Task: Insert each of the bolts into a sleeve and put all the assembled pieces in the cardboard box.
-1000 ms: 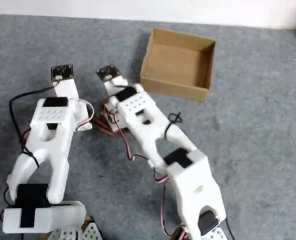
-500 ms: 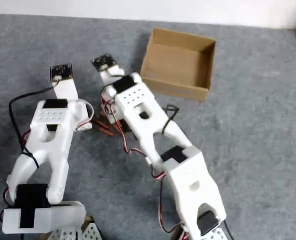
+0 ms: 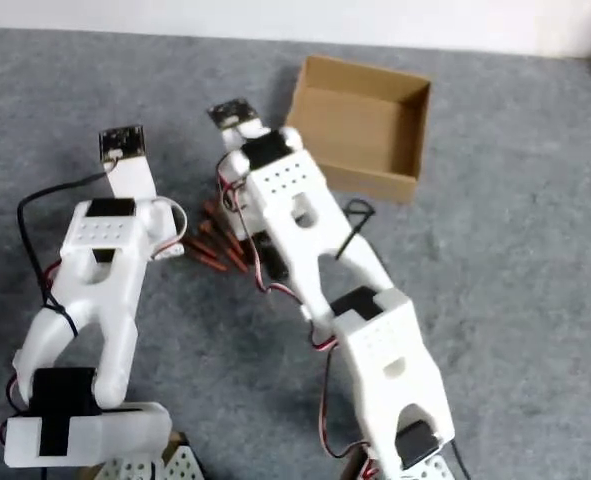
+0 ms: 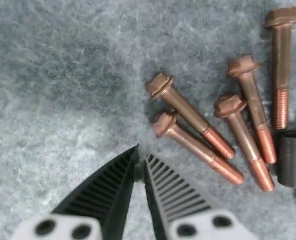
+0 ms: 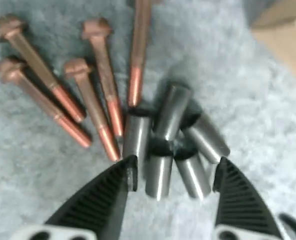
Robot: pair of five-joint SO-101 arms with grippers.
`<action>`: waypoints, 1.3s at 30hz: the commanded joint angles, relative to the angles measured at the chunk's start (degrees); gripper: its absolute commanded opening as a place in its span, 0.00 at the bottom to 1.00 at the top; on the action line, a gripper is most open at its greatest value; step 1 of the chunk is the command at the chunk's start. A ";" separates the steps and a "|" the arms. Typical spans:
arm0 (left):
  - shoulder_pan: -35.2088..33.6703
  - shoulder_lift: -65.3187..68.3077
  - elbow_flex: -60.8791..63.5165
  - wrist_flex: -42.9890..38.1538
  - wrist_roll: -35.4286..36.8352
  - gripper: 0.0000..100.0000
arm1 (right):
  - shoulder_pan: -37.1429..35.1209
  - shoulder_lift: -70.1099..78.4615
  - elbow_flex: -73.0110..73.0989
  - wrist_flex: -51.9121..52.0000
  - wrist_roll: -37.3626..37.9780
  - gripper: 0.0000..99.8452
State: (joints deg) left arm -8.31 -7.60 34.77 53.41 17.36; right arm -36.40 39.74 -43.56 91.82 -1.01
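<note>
Several copper bolts (image 4: 190, 115) lie fanned out on the grey carpet, seen from above as a small cluster (image 3: 215, 240) between the two arms. My left gripper (image 4: 140, 161) is shut and empty, its tips just short of the nearest bolt head. Several dark steel sleeves (image 5: 159, 172) lie bunched at the bolts' (image 5: 100, 55) threaded ends. My right gripper (image 5: 175, 174) is open and hangs over the sleeves, its fingers on either side of two of them. One sleeve (image 4: 294, 162) also appears beside the bolts in the left wrist view. The cardboard box (image 3: 355, 125) stands open and empty beyond the right arm.
Grey carpet covers the table, with open floor to the right of the box and in front of it. Both arms' red and black cables hang near the bolts (image 3: 245, 270). A pale wall strip runs along the far edge.
The right arm has swung its wrist right and toward the box, uncovering the bolts on the carpet. The left arm has not moved.
</note>
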 commanded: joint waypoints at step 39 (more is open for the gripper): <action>-0.31 -0.13 -0.40 -0.88 0.18 0.01 | 3.74 4.62 16.75 -11.65 -1.32 0.14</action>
State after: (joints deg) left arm -8.31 -7.60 34.77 53.14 17.36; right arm -31.38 42.29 -26.51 81.54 -1.89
